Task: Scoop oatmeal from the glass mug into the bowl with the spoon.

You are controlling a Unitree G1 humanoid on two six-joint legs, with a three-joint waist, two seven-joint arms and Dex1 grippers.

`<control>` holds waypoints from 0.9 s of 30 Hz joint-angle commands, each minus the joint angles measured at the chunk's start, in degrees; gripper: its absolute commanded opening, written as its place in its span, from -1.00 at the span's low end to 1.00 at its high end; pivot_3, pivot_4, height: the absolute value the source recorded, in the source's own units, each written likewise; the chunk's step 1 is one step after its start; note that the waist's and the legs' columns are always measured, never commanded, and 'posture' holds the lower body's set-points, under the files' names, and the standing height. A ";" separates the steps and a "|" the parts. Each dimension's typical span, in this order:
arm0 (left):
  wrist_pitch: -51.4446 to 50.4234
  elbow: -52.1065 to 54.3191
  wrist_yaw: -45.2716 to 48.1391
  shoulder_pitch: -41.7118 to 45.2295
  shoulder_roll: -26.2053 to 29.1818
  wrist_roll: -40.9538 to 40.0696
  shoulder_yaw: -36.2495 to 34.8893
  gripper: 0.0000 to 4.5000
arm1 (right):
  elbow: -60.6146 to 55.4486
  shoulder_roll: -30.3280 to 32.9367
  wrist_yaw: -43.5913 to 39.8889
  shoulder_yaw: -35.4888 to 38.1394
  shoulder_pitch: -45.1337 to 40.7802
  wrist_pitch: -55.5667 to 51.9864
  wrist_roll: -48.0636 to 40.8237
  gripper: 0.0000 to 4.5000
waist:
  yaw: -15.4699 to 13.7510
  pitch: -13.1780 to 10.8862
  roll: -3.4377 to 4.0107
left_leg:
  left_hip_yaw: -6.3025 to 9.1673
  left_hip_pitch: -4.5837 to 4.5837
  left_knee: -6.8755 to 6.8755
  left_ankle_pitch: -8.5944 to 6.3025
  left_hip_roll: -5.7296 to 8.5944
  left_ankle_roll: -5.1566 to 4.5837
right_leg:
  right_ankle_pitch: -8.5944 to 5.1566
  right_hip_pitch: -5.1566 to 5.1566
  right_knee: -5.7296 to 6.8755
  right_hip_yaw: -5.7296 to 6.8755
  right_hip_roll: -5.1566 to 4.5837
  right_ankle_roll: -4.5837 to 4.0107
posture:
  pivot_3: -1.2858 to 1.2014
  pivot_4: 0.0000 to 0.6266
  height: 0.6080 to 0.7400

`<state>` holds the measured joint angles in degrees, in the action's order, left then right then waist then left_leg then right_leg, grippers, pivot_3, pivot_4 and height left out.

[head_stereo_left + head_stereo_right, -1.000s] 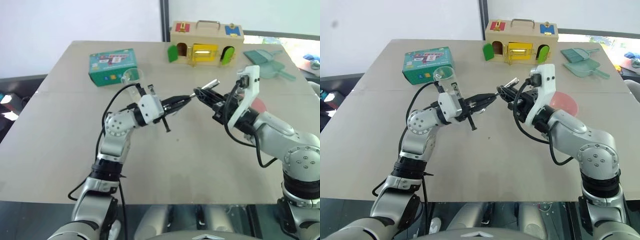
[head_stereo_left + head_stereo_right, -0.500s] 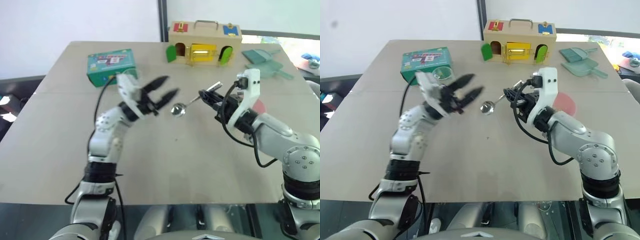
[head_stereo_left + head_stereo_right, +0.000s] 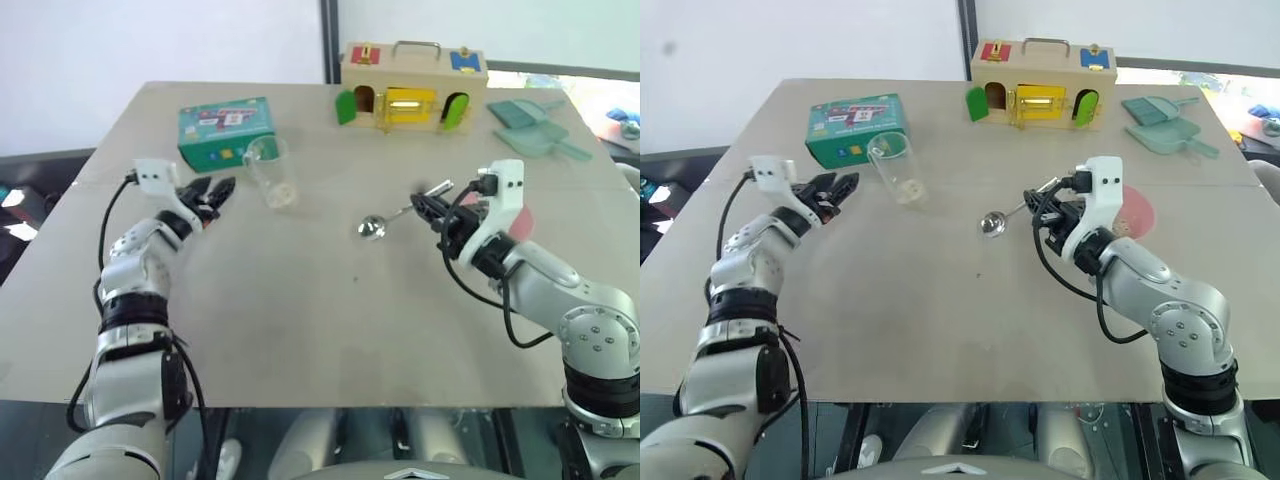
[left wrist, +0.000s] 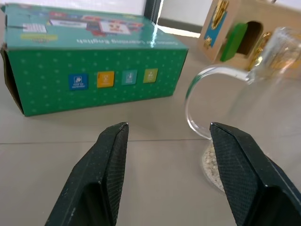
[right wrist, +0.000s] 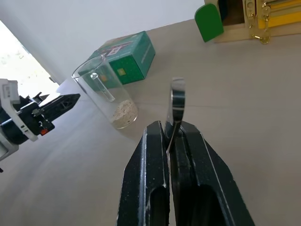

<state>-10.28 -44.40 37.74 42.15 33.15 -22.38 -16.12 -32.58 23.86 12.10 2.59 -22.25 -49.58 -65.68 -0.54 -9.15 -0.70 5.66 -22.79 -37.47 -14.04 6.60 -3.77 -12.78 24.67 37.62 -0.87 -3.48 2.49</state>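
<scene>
Glass mug [image 3: 269, 170] stands upright beside the green box [image 3: 226, 130], oatmeal [image 5: 123, 112] at its bottom. Left gripper [image 3: 214, 193], jaws apart and empty, sits just left of the handle. Right gripper [image 3: 432, 204] clamps the spoon [image 3: 384, 220], long axis pointing toward the mug across bare table [image 3: 330, 310]. Pink bowl [image 3: 1134, 212] lies behind the right arm.

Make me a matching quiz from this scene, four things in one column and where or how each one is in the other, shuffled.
Things:
1. spoon
2. oatmeal
3. green box
4. left gripper

States:
A. fingers apart, facing the mug's handle
B. at the bottom of the glass mug
C. handle pinched in the right gripper
D. on the table behind the glass mug

Pairs: 1-C, 2-B, 3-D, 4-A
</scene>
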 commanded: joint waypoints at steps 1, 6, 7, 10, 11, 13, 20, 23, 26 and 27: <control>4.00 -8.65 2.69 7.49 0.42 3.45 1.71 0.27 | -2.69 -0.60 -0.70 1.47 0.29 1.43 0.75 -1.00 | -0.14 0.00 -0.01 | 0.00 -0.02 0.00 0.00 0.00 0.00 | 0.00 0.00 0.01 0.01 0.00 0.00 | 0.03 -0.52 1.00; 8.85 -19.71 3.10 15.19 0.18 8.03 3.75 0.27 | -3.40 -1.32 -0.43 1.54 0.80 1.50 2.17 -1.00 | -0.01 0.00 -0.04 | 0.01 -0.08 0.00 0.00 0.01 0.00 | 0.00 0.03 0.00 0.01 -0.02 0.00 | 0.03 -0.52 1.00; 9.42 -21.41 2.37 16.50 0.16 8.56 3.66 0.27 | -3.53 -1.43 -0.40 1.55 0.85 1.49 2.49 -1.00 | 0.17 0.00 -0.04 | 0.00 -0.08 0.01 0.00 0.01 0.00 | 0.00 0.05 0.00 0.00 -0.02 0.00 | 0.03 -0.52 1.00; 10.75 -25.31 1.10 20.06 0.25 9.85 3.17 0.27 | -4.18 -1.70 -0.03 1.70 1.14 1.41 3.18 -1.00 | 0.57 -0.01 -0.04 | 0.00 -0.09 0.04 0.00 0.01 0.00 | 0.00 0.08 0.03 -0.01 -0.02 0.00 | 0.03 -0.52 1.00; 11.03 -26.26 0.91 20.89 0.34 10.25 3.06 0.16 | -4.46 -1.71 0.08 1.88 1.32 1.35 3.23 -1.00 | 0.64 -0.01 -0.05 | 0.00 -0.10 0.04 0.00 0.01 0.00 | 0.00 0.09 0.04 -0.01 -0.02 0.00 | 0.03 -0.52 1.00; 11.55 -27.69 0.62 21.93 0.54 10.99 2.84 -0.14 | -4.99 -1.86 0.45 2.14 1.64 1.28 3.32 -1.00 | 0.82 -0.01 -0.05 | 0.00 -0.10 0.03 0.00 0.01 0.00 | 0.00 0.09 0.04 -0.01 -0.02 0.00 | 0.03 -0.52 1.00; 11.86 -29.17 0.44 22.71 0.27 12.04 1.62 -0.99 | -5.91 -2.23 1.40 2.53 2.15 1.19 3.39 -1.00 | 1.20 -0.02 -0.14 | 0.00 -0.13 0.02 0.00 0.01 0.00 | 0.00 0.14 0.11 -0.01 -0.02 0.00 | 0.03 -0.52 1.00; 11.68 -28.93 0.77 22.56 0.17 11.73 0.88 -0.99 | -5.85 -2.27 1.49 2.56 2.00 1.08 3.45 -1.00 | 1.27 -0.03 -0.16 | -0.01 -0.15 0.01 0.00 0.03 -0.01 | 0.00 0.17 0.14 -0.02 -0.04 0.00 | 0.03 -0.52 1.00; 11.38 -28.38 1.23 22.22 0.21 11.08 0.19 -0.99 | -5.62 -2.22 1.39 2.57 1.79 0.98 3.46 -1.00 | 1.28 -0.04 -0.17 | -0.01 -0.16 0.02 0.00 0.03 0.00 | 0.00 0.19 0.14 -0.02 -0.04 0.00 | 0.03 -0.52 1.00; 11.32 -28.03 1.42 21.98 0.15 10.64 -0.27 -0.99 | -5.55 -2.15 1.27 2.56 1.80 0.94 3.47 -1.00 | 1.28 -0.04 -0.17 | -0.01 -0.17 0.02 0.00 0.03 0.00 | 0.00 0.20 0.14 -0.01 -0.04 0.00 | 0.03 -0.52 1.00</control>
<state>0.33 -74.86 38.59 62.91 32.32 -10.21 -14.66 -35.61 21.64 13.65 3.54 -19.71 -49.37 -62.01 0.74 -9.19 -0.88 5.65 -22.96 -37.46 -14.04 6.63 -3.77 -12.78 24.87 37.77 -0.89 -3.52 2.50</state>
